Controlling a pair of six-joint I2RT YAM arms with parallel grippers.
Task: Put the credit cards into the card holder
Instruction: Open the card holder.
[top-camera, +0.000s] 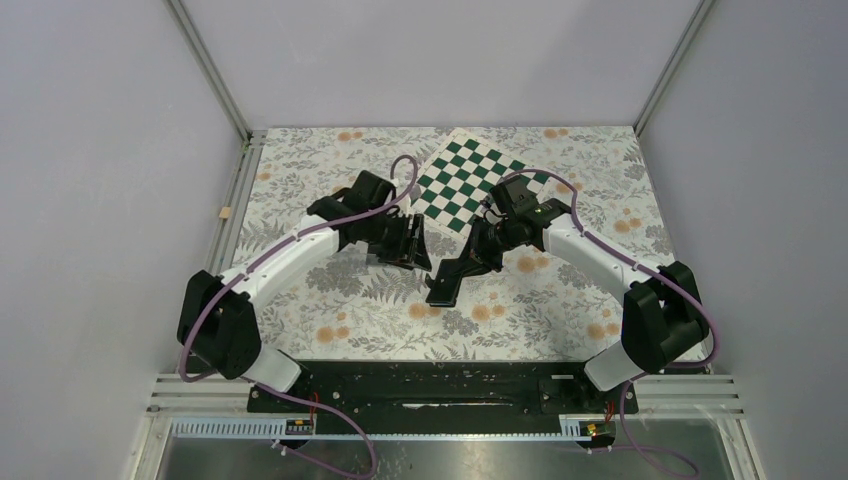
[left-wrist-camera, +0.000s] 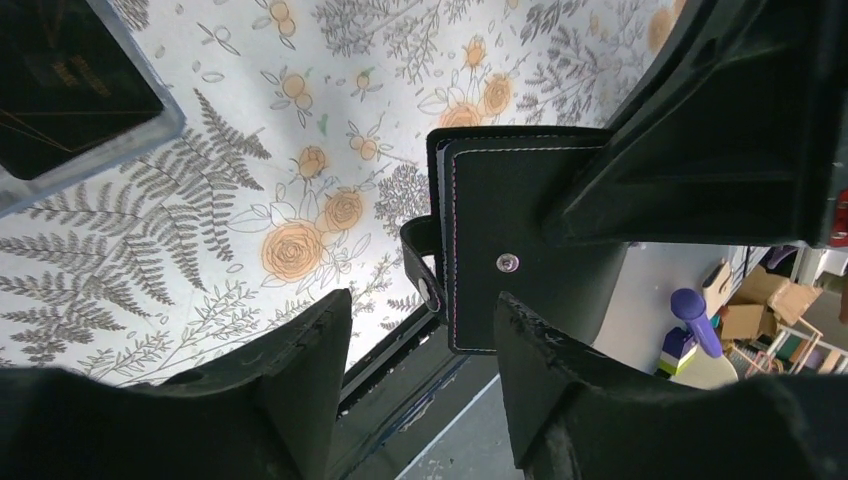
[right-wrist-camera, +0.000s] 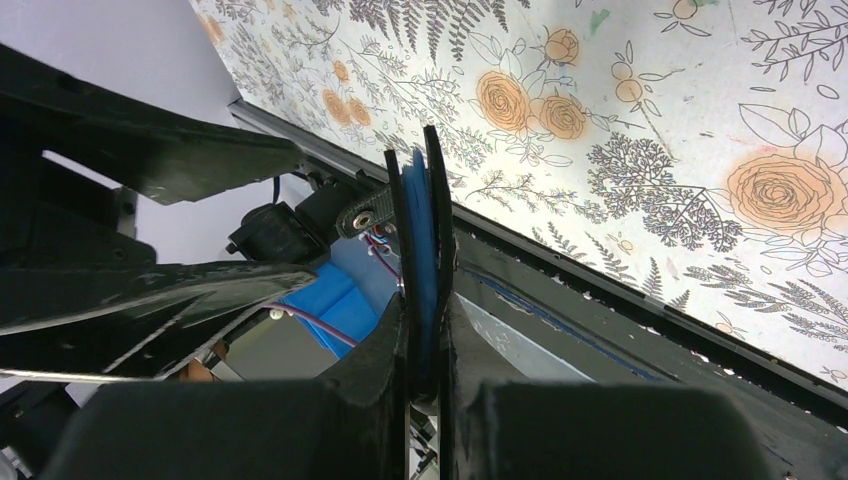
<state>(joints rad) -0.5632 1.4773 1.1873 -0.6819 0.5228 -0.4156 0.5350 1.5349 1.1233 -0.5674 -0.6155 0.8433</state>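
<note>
Right tool (right-wrist-camera: 422, 335) is clamped on the wallet (left-wrist-camera: 520, 220), held off the bench (top-camera: 560, 300) midway between near and far edges. Left tool (left-wrist-camera: 420, 310) is spread and empty, just beside it. One dark card (left-wrist-camera: 60, 80) sits in the clear box (left-wrist-camera: 150, 130), so loading looks unfinished. Blue layer inside the wallet: card or lining, can't tell.

Green-and-white checkered board (top-camera: 462, 185) at the far side of floral table cover (top-camera: 560, 305); clear plastic box (left-wrist-camera: 95, 150)

We hold both arms bent inward, wrists near each other, our left gripper (top-camera: 413, 243) with fingers spread apart, our right gripper (top-camera: 462, 265) tilted downward and clamped on the card holder (top-camera: 440, 288).
</note>
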